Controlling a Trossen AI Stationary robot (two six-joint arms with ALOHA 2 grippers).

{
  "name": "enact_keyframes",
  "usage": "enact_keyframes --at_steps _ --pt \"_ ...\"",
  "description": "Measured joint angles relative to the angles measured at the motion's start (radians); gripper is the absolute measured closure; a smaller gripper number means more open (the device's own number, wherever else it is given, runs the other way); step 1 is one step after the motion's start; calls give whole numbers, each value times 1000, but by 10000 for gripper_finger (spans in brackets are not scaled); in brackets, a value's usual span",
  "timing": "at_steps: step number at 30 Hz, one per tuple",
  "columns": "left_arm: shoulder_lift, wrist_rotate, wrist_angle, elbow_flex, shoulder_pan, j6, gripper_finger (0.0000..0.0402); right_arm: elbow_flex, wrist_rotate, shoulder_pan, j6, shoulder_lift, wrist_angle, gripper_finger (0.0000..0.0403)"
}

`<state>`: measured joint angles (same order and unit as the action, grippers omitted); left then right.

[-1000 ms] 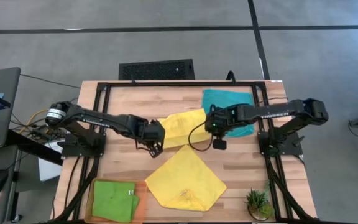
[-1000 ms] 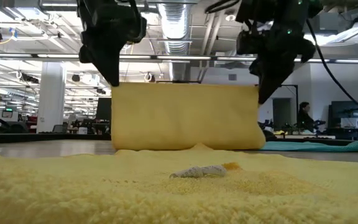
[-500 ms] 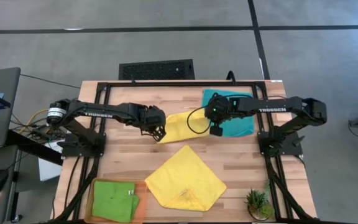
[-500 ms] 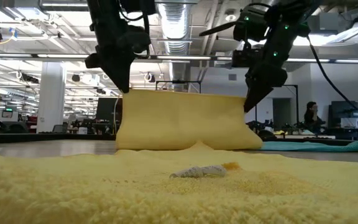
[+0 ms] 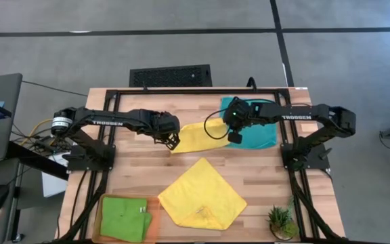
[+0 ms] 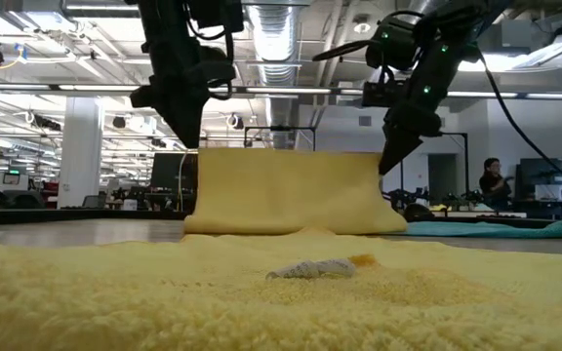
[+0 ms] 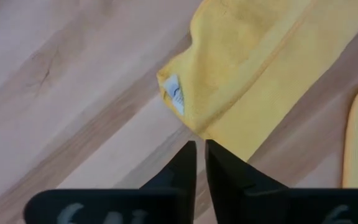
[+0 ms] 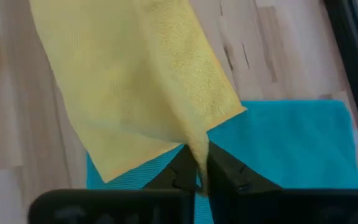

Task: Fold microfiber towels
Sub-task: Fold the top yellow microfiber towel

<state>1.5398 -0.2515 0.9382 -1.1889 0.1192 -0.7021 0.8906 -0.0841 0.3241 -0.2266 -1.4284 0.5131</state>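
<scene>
Behind the light wooden counter, the low view looks into a large workshop with ceiling ducts and strip lights, where a person sits at a desk far off on the right. Both dark arms reach toward the middle of the counter's far half and hold one soft yellow microfiber towel between them. The left gripper has its jaws closed on the middle of the towel's left edge, and the left wrist view shows the cloth pinched there just beside a small white label. The right gripper has its jaws closed on the middle of the towel's right edge. In the low view this towel hangs as a sagging sheet from the two grippers, its lower edge on the counter. Its right end lies over the edge of a flat teal microfiber towel spread near the far right corner. A second yellow microfiber towel lies spread as a diamond on the near middle of the counter. A lime green microfiber towel rests folded on a flat orange tray at the near left. A small potted plant stands at the near right corner.
</scene>
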Motion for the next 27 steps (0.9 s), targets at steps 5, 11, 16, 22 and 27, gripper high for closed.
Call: enact_keyframes --at_steps 5,11,16,22,27 --pt "0 -1 -5 0 0 4 328 0 0 -1 -61 0 -27 306" --pt "0 -21 -12 0 0 49 280 0 -48 -1 -70 0 -52 230" --pt "0 16 -34 0 -40 115 270 10 -48 0 -40 2 -38 188" --pt "-1 41 -211 24 -114 303 278 60 27 -4 -25 3 18 175" --pt "-1 98 -440 149 -119 305 288 78 39 -4 -16 3 20 178"
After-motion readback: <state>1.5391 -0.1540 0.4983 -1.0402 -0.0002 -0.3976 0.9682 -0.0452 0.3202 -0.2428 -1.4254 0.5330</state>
